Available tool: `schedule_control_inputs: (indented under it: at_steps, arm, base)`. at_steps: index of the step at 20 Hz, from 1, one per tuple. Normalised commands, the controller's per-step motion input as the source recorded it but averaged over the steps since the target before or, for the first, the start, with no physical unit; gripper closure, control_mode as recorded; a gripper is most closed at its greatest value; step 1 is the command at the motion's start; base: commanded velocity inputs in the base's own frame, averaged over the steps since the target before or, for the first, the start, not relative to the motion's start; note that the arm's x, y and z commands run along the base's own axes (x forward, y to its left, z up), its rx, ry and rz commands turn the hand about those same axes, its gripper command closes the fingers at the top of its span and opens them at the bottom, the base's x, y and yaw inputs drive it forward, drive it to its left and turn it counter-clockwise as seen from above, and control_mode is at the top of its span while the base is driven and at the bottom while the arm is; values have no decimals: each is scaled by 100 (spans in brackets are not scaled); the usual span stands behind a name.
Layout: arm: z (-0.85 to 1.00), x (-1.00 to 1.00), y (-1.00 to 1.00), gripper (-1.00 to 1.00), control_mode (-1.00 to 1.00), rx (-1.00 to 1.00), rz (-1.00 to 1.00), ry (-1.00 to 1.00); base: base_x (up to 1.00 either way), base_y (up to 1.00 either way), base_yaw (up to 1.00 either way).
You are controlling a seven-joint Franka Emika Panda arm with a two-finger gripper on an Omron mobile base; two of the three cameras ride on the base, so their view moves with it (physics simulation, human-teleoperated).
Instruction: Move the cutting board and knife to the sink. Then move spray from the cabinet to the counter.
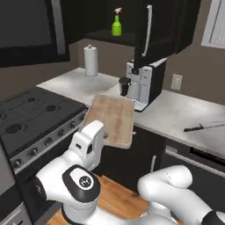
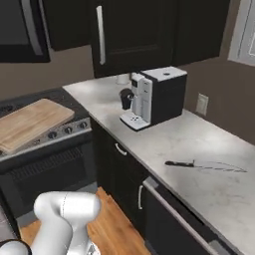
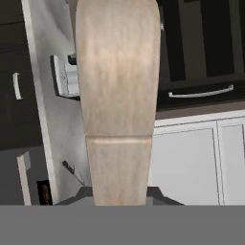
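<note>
Light-brown wooden cutting board [image 1: 112, 119] up in hand [image 3: 119, 198], pinched at its near end | long axis straight away from hand | black-handled knife [image 2: 205, 165] flat on marble surface [image 2: 199, 144]

Dark upper cabinets [image 2: 149, 30] hanging over brown wall [image 1: 189, 66]; one door standing open. Black stove [image 1: 30, 118] sitting at left. Wooden floor [image 2: 112, 226] showing below. Window edge [image 1: 215, 24] showing at far right. White outlet [image 2: 201, 104] sitting on wall.
</note>
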Motion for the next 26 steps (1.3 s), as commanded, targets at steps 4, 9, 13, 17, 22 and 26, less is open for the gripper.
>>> schedule_control_inputs:
  at_steps: [4, 9, 13, 17, 22, 26]
  arm:
    - [0, 0, 0, 100, 100, 0, 0, 0]
    - [0, 0, 0, 100, 100, 0, 0, 0]
    - [0, 0, 0, 100, 100, 0, 0, 0]
    - [0, 0, 0, 100, 100, 0, 0, 0]
    - [0, 0, 0, 100, 100, 0, 0, 0]
    - [0, 0, 0, 100, 100, 0, 0, 0]
  base:
    - [-22, 2, 84]
    - [-16, 3, 94]
    - [-9, 4, 100]
    - [-5, 2, 100]
    - [-4, 0, 100]
    - [-2, 0, 100]
